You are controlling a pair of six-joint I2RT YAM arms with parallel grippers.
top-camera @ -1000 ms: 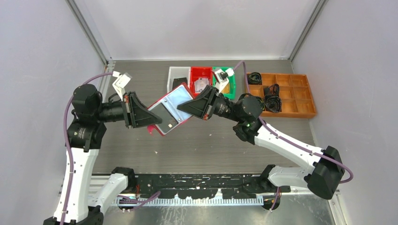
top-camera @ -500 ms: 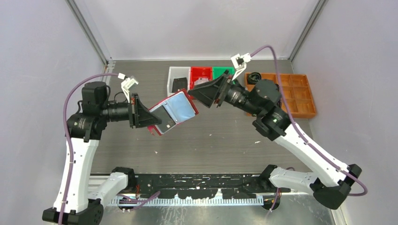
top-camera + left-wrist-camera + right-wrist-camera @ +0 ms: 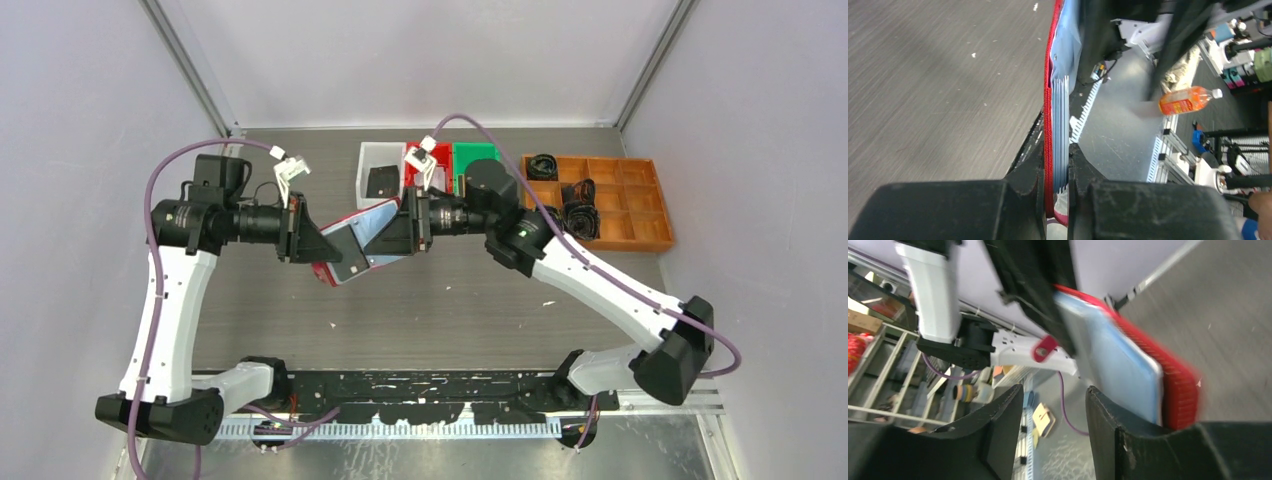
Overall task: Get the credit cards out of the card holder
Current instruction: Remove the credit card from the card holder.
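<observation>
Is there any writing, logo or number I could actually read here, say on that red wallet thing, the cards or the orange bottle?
No text can be read in any view.
Dark card in the red card holder: any print is too small to read.
Orange bottle in the background: label blurred, unreadable.

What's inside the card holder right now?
Pale blue-grey pocket pages and one dark card show inside the card holder; any other cards are hidden between pages.
</observation>
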